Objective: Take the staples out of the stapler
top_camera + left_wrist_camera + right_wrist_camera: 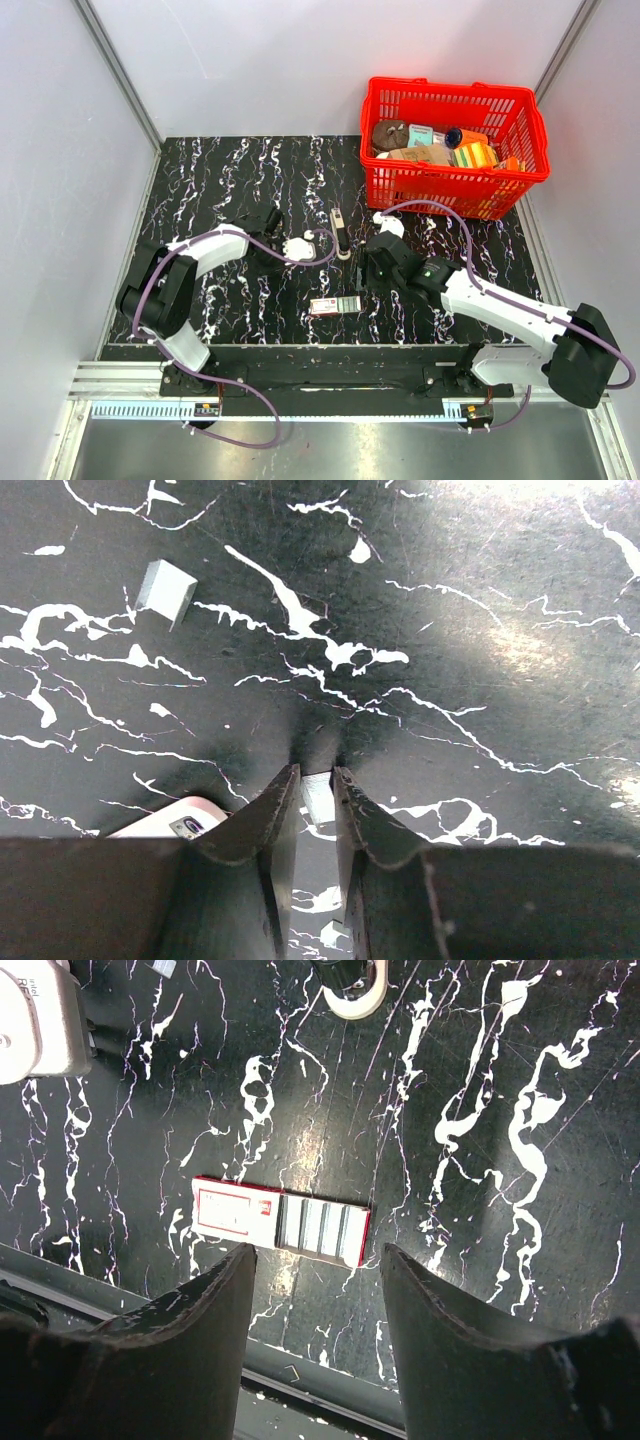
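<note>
The stapler point(340, 232) is a slim black and silvery bar lying mid-table, between the two grippers. Its pale end shows at the top edge of the right wrist view point(352, 998). My left gripper point(291, 250) is left of the stapler and points down at the table. In the left wrist view this gripper point(318, 776) is shut on a short silvery strip of staples point(318, 800). Another loose strip of staples point(165, 590) lies on the table beyond it. My right gripper point(360, 278) is open and empty; in the right wrist view it point(315, 1260) hangs above the staple box.
A flat red-and-white box of staples point(335, 305) lies open near the front edge, its strips showing in the right wrist view point(282, 1222). A red basket point(440, 182) of assorted items stands at the back right. A pale rounded thing point(165, 822) peeks out beside the left finger.
</note>
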You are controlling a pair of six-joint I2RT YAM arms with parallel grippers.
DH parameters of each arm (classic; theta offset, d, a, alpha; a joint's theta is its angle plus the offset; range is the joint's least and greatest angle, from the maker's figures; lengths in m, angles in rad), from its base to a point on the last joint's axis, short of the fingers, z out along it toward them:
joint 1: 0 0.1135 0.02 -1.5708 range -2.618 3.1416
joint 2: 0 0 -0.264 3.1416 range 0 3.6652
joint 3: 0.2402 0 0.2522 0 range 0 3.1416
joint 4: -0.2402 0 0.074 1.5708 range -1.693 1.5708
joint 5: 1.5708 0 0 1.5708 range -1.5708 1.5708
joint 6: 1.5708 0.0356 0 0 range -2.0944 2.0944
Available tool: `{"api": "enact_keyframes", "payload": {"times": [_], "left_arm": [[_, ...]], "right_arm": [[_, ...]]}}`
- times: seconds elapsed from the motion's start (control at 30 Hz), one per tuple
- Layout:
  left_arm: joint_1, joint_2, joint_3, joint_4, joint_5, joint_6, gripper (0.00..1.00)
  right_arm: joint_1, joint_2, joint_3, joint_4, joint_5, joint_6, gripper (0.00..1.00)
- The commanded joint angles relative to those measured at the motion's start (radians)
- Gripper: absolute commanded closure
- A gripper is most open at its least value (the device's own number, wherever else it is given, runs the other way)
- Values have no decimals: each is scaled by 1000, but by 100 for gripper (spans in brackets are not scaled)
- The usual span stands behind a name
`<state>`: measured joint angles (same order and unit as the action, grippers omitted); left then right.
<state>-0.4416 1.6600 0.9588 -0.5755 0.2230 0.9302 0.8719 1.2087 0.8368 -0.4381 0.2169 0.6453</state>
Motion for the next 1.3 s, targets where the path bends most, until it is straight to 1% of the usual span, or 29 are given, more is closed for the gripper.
{"api": "enact_keyframes", "payload": {"times": [0.0,0.2,0.4,0.5,0.6,0.7,0.83,0.9,0.97,1.1,1.17,1.2,1.23,1.27], "left_arm": [[-9,-2,-29,5,-40,-11,79],[-26,-26,-34,-6,-39,-36,89],[-31,-63,-2,-37,-21,-71,92],[-31,-72,15,-46,-17,-83,100],[-31,-85,37,-55,7,-102,100],[-31,-97,90,-83,48,-137,100],[-26,-132,176,-103,146,-221,100],[-14,-144,231,-106,235,-290,100],[10,-151,290,-101,353,-374,100],[64,-172,350,21,646,-612,100],[84,-195,319,170,761,-771,100],[93,-207,295,262,820,-879,100],[99,-221,261,387,860,-1003,100],[99,-229,230,551,895,-1141,100]], "right_arm": [[-8,-29,15,1,9,-12,41],[-8,-40,12,-5,13,-10,43],[-8,-47,5,-7,12,-9,44],[-8,-51,4,-10,15,-9,45],[-8,-54,4,-8,16,-9,45],[-8,-58,10,-14,18,-9,45],[-8,-75,22,-22,22,-12,45],[-10,-86,39,-14,18,-13,44],[-10,-109,59,2,9,-19,42],[-8,-138,105,50,-19,-16,39],[-10,-153,123,81,-37,-12,38],[-10,-161,130,97,-48,-10,37],[-10,-169,136,117,-56,-6,37],[-10,-172,142,139,-63,2,37]]}}
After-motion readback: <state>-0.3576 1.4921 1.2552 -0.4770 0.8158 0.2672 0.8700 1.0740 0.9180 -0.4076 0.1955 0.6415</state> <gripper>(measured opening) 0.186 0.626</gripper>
